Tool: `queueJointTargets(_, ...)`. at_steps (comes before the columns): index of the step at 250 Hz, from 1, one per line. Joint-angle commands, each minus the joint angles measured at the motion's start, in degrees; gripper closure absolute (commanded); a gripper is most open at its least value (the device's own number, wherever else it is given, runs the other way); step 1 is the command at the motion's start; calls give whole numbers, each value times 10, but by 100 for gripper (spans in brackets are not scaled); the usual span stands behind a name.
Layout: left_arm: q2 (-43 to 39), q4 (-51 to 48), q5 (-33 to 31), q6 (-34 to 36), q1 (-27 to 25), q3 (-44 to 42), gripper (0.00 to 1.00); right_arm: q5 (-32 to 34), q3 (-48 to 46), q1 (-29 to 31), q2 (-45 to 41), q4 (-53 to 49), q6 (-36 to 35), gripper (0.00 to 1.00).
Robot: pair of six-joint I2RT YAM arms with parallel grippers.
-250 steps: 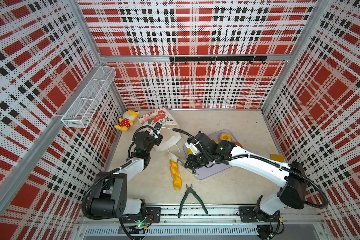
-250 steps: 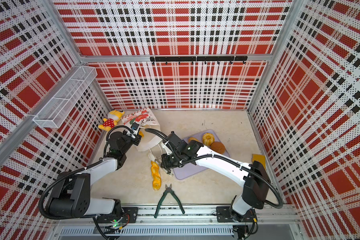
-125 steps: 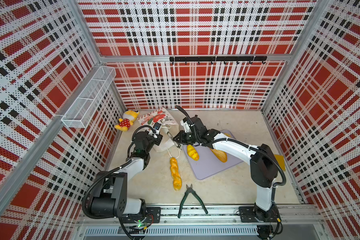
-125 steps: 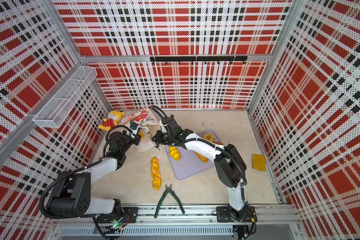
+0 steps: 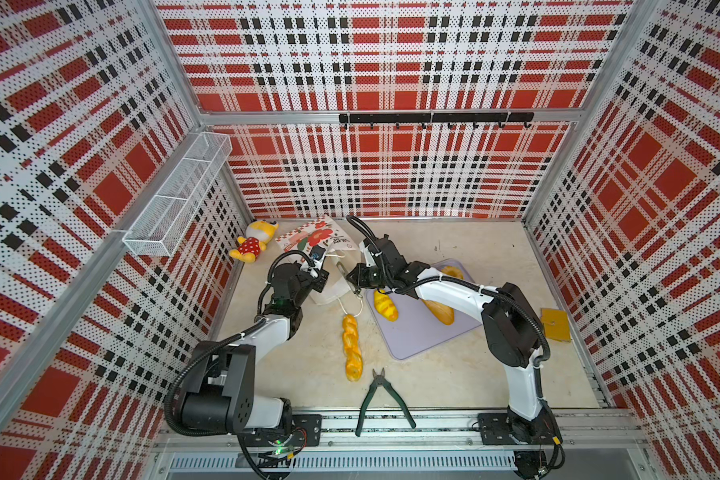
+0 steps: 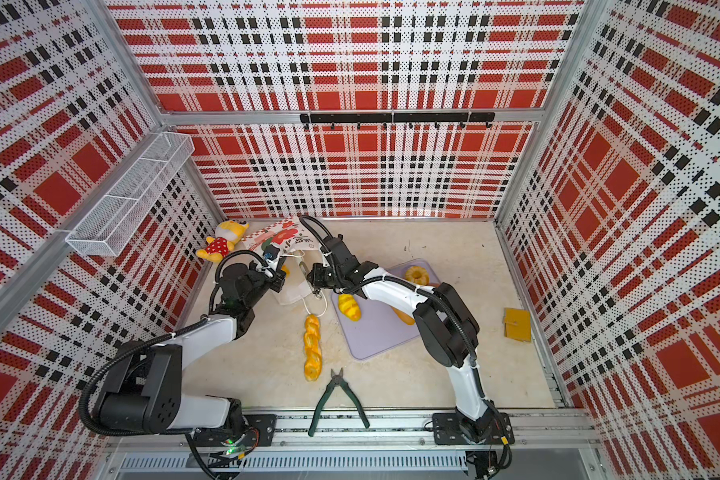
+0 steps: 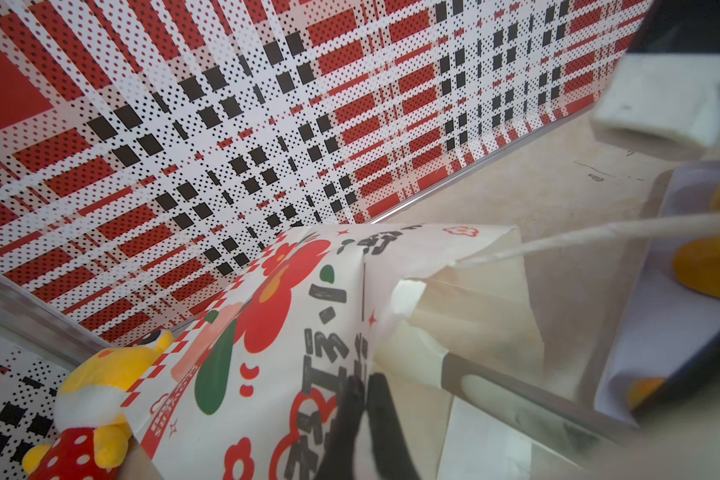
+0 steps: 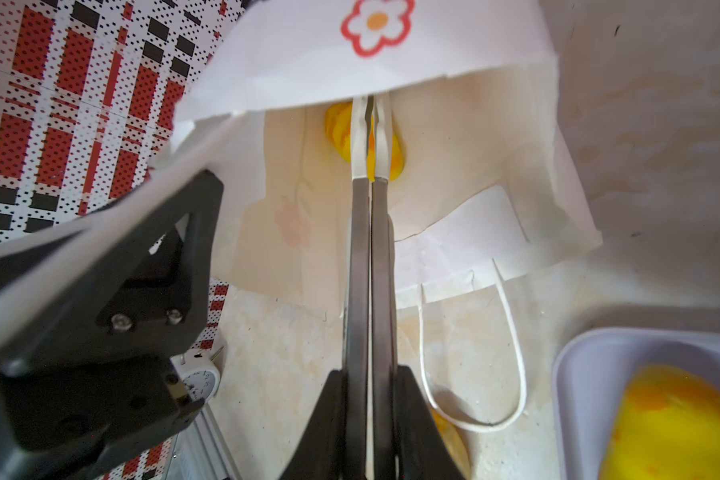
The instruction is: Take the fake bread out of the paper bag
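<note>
So, left gripper [image 7: 360,399]: pinched shut on the paper bag [image 7: 267,332], gripping its printed top sheet and lifting it so the mouth gapes.
Right gripper [image 8: 370,137]: holding metal tongs pressed together, tips inside the mouth right at a glossy yellow bread [image 8: 337,129]; can't tell if they nip it.
Bag: thin, creased white paper, floppy, lying on its side.
Already out: twisted braid [image 5: 352,347] on the table; striped roll [image 5: 385,305] and long loaf [image 5: 441,313] on the smooth lilac tray [image 5: 416,336].

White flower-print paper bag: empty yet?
Not empty: a yellow toy bread lies inside the open mouth of the white flower-print paper bag, behind the tongs in the right gripper.
</note>
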Motion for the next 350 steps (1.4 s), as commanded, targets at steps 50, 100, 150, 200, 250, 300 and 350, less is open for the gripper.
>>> queueJointTargets(50,0,-14,-15,-14,-11,22,100,30,36,-6,44,115,-29,78)
queueJointTargets(100,3,-16,-22,-15,-15,23,100,-14,32,-9,54,132,-9,83)
queueJointTargets(150,3,-34,-62,-16,-15,27,100,-94,-56,-10,-27,112,7,97)
queueJointTargets(200,7,-41,-91,-32,-3,34,100,-125,-165,-13,-167,-37,-46,100)
queueJointTargets(250,6,-41,-92,-32,0,34,100,-60,-161,-61,-274,-187,-102,100)
queueJointTargets(300,2,-42,-95,-27,-7,31,100,45,-11,-166,-175,-236,-184,100)
queueJointTargets(350,2,-45,-94,-21,-21,31,100,118,200,-194,17,-253,-255,100)
